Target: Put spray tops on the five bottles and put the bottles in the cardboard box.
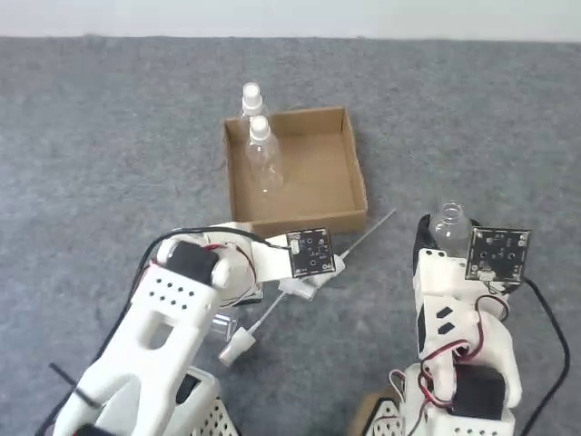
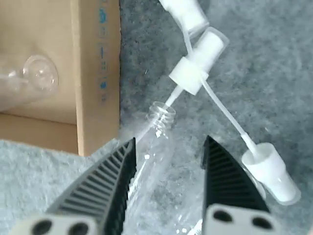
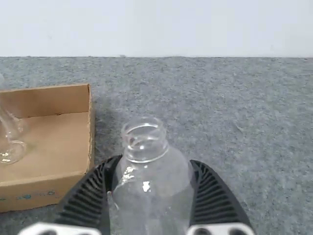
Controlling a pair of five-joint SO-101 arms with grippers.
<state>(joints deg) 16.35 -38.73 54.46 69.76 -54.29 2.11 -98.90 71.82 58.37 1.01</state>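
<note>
Right claw: clenched on a clear plastic bottle, which it holds upright close to the arm's own base. The bottle's threaded neck is open, with no top on it.
Left claw: released, its ribbed black jaws spread to either side of a second clear bottle. Whether they touch it I cannot tell.
Second clear bottle: lies on its side on the grey worktop, its uncapped neck pointing away from the claw.
Loose spray tops: three white ones with thin dip tubes lie on the worktop around that neck.
- The nearest spray top is just beside one jaw.
- The middle spray top has its tube running towards the bottle's mouth.
- The third spray top lies farther out.
Cardboard box: brown, square, shallow and open, just beyond the left claw.
Capped bottle: clear with a white spray top, inside the box towards its far corner on the left arm's side.
Farthest bottle: also capped in white, at the box's far wall. Whether it is inside or just behind I cannot tell.
</note>
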